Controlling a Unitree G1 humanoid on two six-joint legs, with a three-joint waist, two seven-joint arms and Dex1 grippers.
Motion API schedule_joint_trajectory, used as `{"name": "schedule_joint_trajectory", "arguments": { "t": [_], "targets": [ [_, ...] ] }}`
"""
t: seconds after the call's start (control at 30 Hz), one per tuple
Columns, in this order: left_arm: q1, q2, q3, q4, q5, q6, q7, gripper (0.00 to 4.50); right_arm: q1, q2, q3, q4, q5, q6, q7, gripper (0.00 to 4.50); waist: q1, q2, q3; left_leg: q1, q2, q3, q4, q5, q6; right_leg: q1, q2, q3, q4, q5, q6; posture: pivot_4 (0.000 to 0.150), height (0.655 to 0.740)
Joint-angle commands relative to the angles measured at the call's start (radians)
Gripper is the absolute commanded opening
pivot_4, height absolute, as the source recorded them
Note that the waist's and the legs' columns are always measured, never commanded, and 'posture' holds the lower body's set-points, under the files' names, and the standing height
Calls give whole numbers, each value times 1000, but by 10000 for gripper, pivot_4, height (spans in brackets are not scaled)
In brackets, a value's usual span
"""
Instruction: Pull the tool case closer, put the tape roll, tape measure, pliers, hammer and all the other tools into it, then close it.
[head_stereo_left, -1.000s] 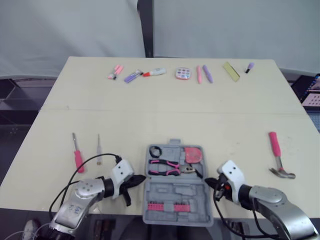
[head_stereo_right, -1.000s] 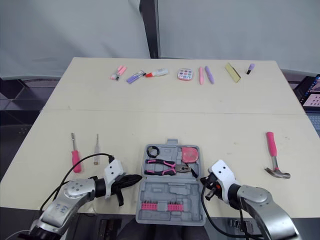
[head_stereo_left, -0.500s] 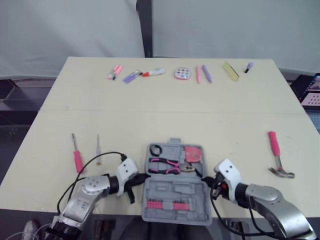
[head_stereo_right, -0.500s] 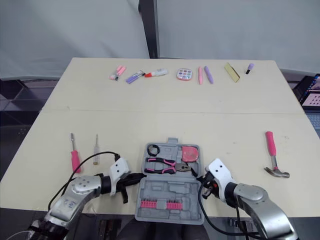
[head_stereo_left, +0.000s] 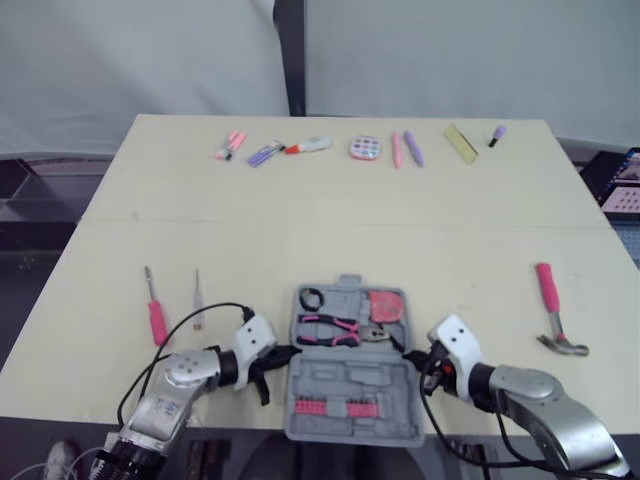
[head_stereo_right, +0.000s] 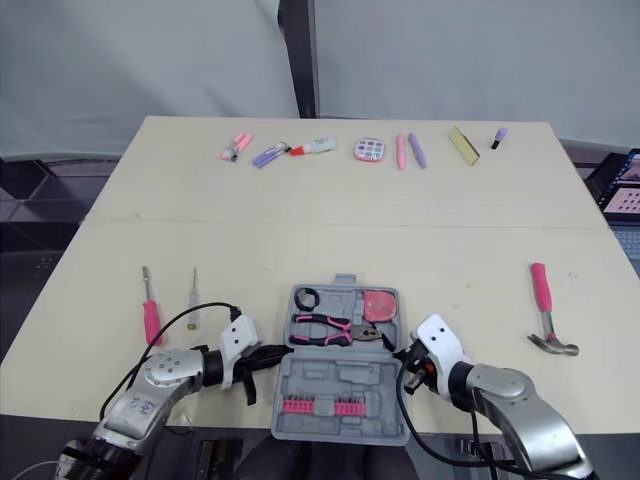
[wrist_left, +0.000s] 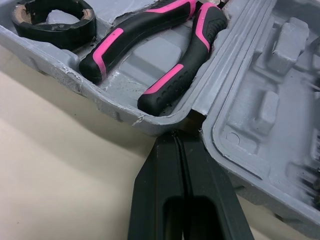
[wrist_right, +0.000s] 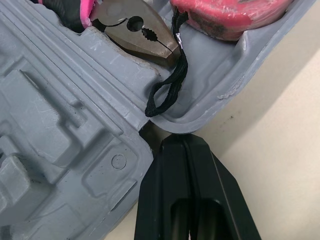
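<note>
Now: two screwdrivers (head_stereo_left: 156, 312), one hammer (head_stereo_left: 555, 313) outside one open case (head_stereo_left: 345, 380).

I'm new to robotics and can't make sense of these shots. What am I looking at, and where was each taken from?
This is a two-armed humanoid robot at a table. The two wide pictures come from cameras in its head, looking down; the two close-ups come from cameras on its wrists. The left end effector and right end effector are shut, holding nothing, tips at the sides of the open tool case. Inside lie a tape roll, pliers and a tape measure. A hammer and two screwdrivers lie outside.
</note>
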Motion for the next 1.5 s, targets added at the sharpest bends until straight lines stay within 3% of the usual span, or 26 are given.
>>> {"name": "schedule_joint_trajectory", "arguments": {
  "t": [0.03, 0.83, 1.5],
  "targets": [
    [-10, -20, -11, 9, 6, -13, 5, 0, -25, 24, 29, 14, -5, -15, -8, 522, 0, 0, 0, 0, 0, 0, 0, 0, 0, 0, 0, 0, 0, 0, 0, 1500, 7134],
    [-125, -85, 45, 127, 22, -34, 40, 0, -139, 102, 60, 116, -80, -11, -21, 522, -11, -3, -2, 1, 0, 0, 2, 0, 0, -1, 0, -1, 5, 0, 0, 1500, 7134],
    [-132, -100, 59, 141, 34, -42, 53, 0, -188, 150, 69, 146, -125, 0, -50, 522, -23, -3, -3, 2, 0, -1, 1, 0, -1, -2, 0, -1, 7, 0, 0, 1500, 7134]
  ]
}}
